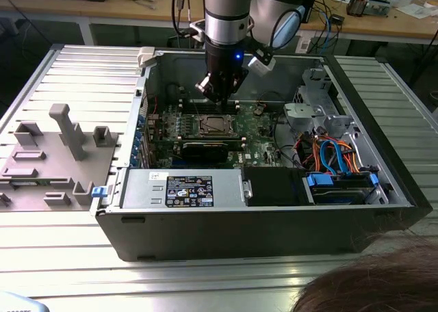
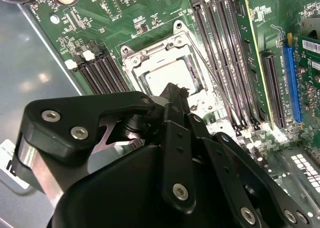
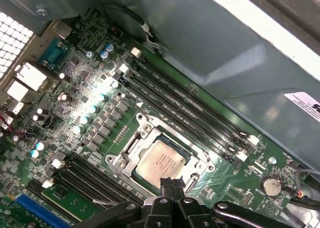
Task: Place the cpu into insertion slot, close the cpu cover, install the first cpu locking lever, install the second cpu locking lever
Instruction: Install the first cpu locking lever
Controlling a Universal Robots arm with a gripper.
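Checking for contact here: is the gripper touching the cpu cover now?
Cannot tell. In the first wrist view the gripper overlaps the edge of the cpu cover, hiding any gap.

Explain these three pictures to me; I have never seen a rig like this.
A robot arm reaches into an open computer case lying on a metal table. The exterior view looks on from outside; both wrist views ride on the arm, looking down past its pincer. Below lies the green motherboard. The cpu already sits in its socket, the silvery cpu cover framing it. The pincer is shut, nothing seen in it, its tip at the socket's edge.
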